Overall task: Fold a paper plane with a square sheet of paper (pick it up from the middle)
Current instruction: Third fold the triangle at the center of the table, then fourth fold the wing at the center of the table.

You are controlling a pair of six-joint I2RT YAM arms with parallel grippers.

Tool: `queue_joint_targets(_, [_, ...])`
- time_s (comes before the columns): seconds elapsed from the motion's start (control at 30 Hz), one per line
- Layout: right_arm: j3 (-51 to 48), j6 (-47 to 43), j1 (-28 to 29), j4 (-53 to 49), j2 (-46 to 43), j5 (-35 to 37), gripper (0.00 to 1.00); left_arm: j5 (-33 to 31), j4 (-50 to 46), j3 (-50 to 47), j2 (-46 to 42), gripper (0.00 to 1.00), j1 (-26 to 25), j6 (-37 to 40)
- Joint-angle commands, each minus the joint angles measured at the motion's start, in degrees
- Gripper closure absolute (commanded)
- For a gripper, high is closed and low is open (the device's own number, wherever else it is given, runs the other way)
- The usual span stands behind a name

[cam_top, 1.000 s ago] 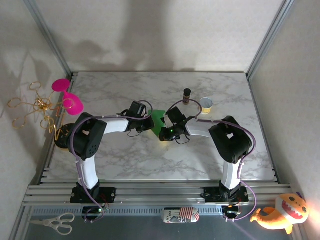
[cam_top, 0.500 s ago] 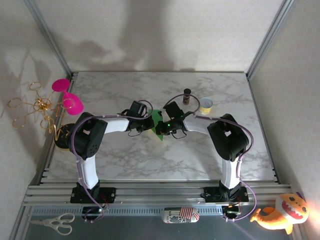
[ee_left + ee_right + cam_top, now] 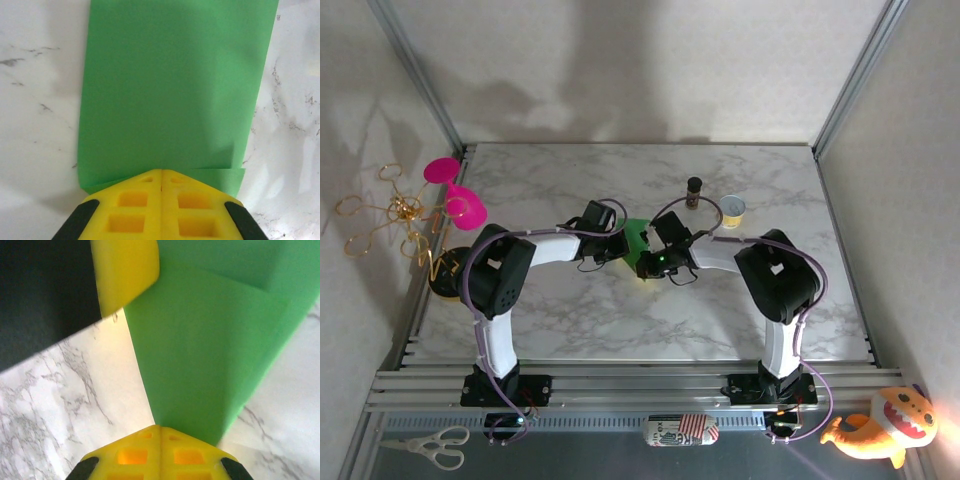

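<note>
While the sheet of paper (image 3: pixel 637 238) lies folded at the centre of the desk (image 3: pixel 570 320), I reckon I'm pressing a crease | left fingers (image 3: pixel 135 200) clenched, tips on its near edge | right fingers (image 3: pixel 135 452) clenched at its narrow end | best: pin left, slide right slowly along the fold.

White, grey-veined marble table (image 3: pixel 620 320) here, and at its middle lies the sheet of paper (image 3: pixel 638 238), bright green, folded over on itself and down against the marble. Far right, a small dark bottle (image 3: pixel 694 191) stands upright, with a yellow-white roll (image 3: pixel 732 210) near it on the right, the two apart.
</note>
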Motion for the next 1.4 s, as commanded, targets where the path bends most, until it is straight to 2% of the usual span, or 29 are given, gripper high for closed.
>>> queue_joint_targets(0.0, [-4.87,-2.27,-0.23,-9.46,-1.89,2.00,0.96,-7.99,-8.49,-1.12,3.78,0.96,0.72,0.08])
queue_joint_targets(0.17, [-8.08,-2.63,-0.66,-7.89,-5.87,2.57,0.95,-4.95,-7.12,-0.09,3.15,0.95,0.62,-0.09])
queue_joint_targets(0.23, [-7.80,-1.44,-1.05,-4.73,-8.46,1.99,0.95,-1.49,-5.70,0.94,2.27,0.94,0.44,-0.97])
queue_joint_targets(0.37, [-6.21,1.72,-1.07,2.07,-12.52,2.56,0.92,4.62,-1.68,3.25,-1.51,0.85,0.35,-4.93])
queue_joint_targets(0.47, [-4.75,3.29,-1.02,4.48,-12.83,3.99,0.90,3.07,-0.48,3.87,-5.21,0.75,0.85,-7.56])
queue_joint_targets(0.63, [0.67,2.94,0.02,0.64,-6.65,5.68,0.89,-0.63,1.96,-1.28,-10.42,0.66,4.12,-11.35])
queue_joint_targets(0.8, [3.66,3.20,0.35,-1.57,-1.64,7.68,0.89,1.30,5.28,-7.31,-12.32,0.56,6.74,-13.23])
queue_joint_targets(1.1, [4.74,4.55,0.18,-3.98,2.21,11.75,0.88,7.58,8.27,-9.90,-9.17,0.55,6.20,-14.70])
queue_joint_targets(1.37, [4.43,4.91,-0.01,-5.74,3.55,12.41,0.87,9.18,7.49,-7.86,-5.51,0.61,4.84,-13.81])
